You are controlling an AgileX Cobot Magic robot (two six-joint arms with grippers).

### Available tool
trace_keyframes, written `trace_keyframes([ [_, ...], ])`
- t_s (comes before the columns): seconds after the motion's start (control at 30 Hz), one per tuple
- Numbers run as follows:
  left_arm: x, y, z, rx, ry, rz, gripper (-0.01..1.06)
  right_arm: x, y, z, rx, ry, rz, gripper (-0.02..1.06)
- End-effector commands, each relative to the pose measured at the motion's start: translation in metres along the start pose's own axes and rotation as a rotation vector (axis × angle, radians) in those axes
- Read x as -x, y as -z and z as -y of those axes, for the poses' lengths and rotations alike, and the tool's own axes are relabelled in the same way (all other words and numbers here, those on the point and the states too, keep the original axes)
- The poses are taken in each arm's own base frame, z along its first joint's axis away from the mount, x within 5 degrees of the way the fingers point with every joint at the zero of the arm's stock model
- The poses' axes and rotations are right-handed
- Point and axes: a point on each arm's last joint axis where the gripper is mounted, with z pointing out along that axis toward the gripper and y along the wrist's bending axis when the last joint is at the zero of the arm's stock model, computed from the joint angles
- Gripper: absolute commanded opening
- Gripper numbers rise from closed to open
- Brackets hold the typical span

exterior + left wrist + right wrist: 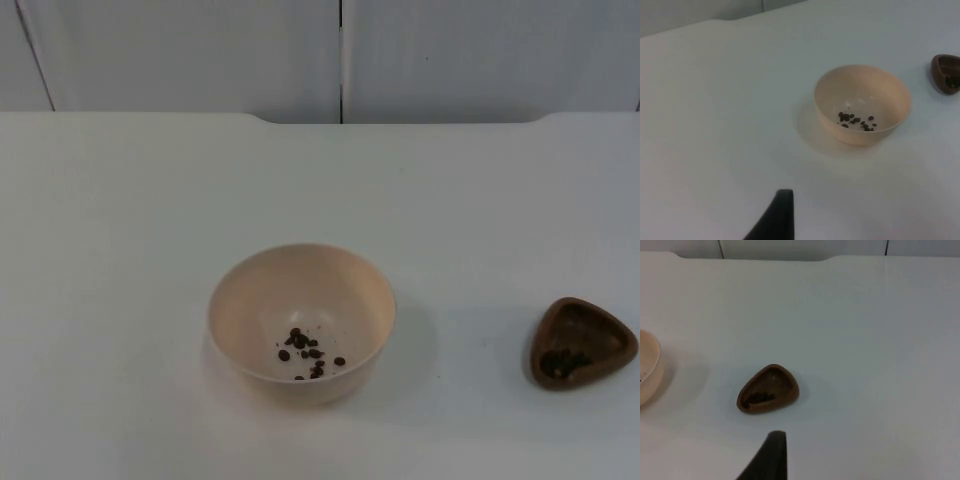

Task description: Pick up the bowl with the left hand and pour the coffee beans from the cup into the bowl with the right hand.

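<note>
Matt plastic bowl (300, 320), wooden cup (582, 343)

On the table (130, 220): bowl (301, 322) near the middle, coffee beans (307, 353) inside — cup (582, 343) well apart, to its right, beans inside too.

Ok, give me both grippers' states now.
Left gripper: off the bowl, holding nothing; open or shut cannot be told.
Right gripper: off the wooden cup, same.
</note>
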Motion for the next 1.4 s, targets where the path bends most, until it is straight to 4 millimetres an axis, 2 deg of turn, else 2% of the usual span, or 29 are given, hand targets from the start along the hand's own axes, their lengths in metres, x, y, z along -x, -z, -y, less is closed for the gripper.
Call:
trace_keyframes([
  [0.0,-0.0010,-0.0004,0.0005,-0.011,0.001,0.001,1.05,0.0001,-0.0002,-0.0002,-0.004,-0.006,0.007,1.05],
  [0.9,-0.0010,-0.0004,0.0005,-0.007,0.003,0.001,1.05,0.0001,-0.0002,-0.0002,-0.004,-0.010,0.007,1.05],
  [1.03,-0.0010,-0.0004,0.0007,0.026,0.021,0.003,1.05,0.0001,-0.0002,-0.0002,-0.004,-0.010,0.007,1.05],
  [1.37,-0.0011,-0.0003,0.0019,0.240,0.136,0.015,1.05,0.0001,-0.0002,-0.0002,-0.004,-0.010,0.007,1.05],
])
